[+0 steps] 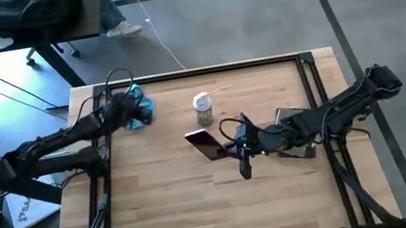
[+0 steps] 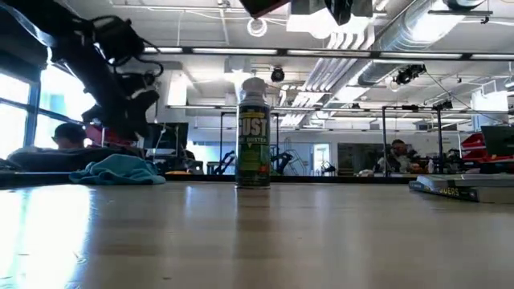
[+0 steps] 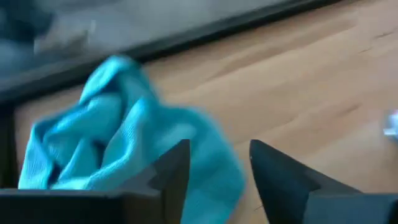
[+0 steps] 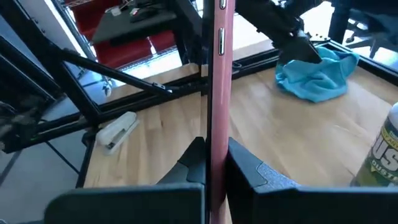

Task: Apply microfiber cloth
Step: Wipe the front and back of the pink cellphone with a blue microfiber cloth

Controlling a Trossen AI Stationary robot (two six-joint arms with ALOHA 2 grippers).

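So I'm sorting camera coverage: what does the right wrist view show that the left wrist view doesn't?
Only the right wrist view shows the right gripper shut on the pink phone, the spray can and a white object near the table edge. Only the left wrist view shows the left gripper open, close above the cloth. Both show the microfiber cloth lying on the wooden table.

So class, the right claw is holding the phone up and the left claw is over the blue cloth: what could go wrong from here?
1. The right claw pinches the phone only by its flat faces; it could slip or twist.
2. The left claw, open over the bunched microfiber cloth, may catch only a fold.
3. The dust spray can stands between cloth and phone; a crossing arm might topple it.
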